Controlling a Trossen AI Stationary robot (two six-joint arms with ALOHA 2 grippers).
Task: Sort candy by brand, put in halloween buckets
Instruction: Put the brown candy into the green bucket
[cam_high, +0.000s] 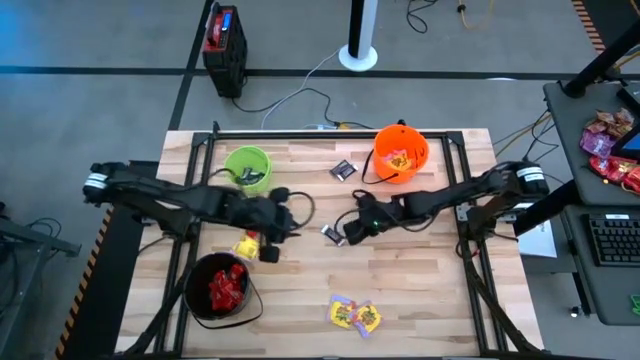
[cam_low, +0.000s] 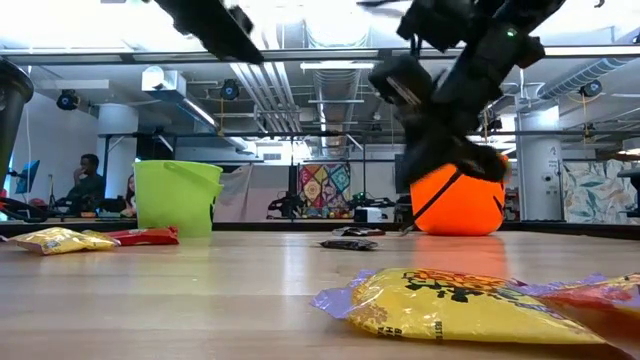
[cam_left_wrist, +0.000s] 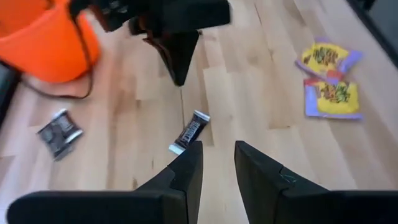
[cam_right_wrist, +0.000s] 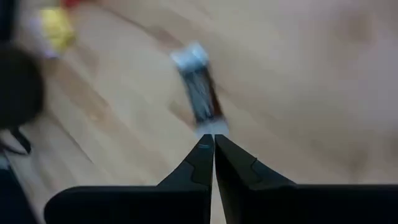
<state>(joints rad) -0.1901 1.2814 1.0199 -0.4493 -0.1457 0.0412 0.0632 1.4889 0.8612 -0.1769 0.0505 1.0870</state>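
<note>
1. While part-sorted: black bucket (cam_high: 222, 290) holding red candy, orange bucket (cam_high: 401, 153) some yellow, green bucket (cam_high: 248, 167) a dark piece.
2. Left gripper (cam_high: 272, 222) mid-table, fingers partly apart, holding nothing visible.
3. Right gripper (cam_right_wrist: 214, 144) pinched shut just above dark bar (cam_right_wrist: 200, 93), nothing gripped.
4. Left to sort: yellow packs (cam_high: 355, 315), dark pieces (cam_high: 343, 171).

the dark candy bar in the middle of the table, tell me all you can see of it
The dark candy bar is a small, narrow bar in a dark brown wrapper with crimped silvery ends. It lies flat on the bare wooden table, near the middle, apart from the other candies. The right pincer, shut, has its tips above one end of the bar; it does not grip the wrapper. The left pincer is open and close by, not touching.
</note>
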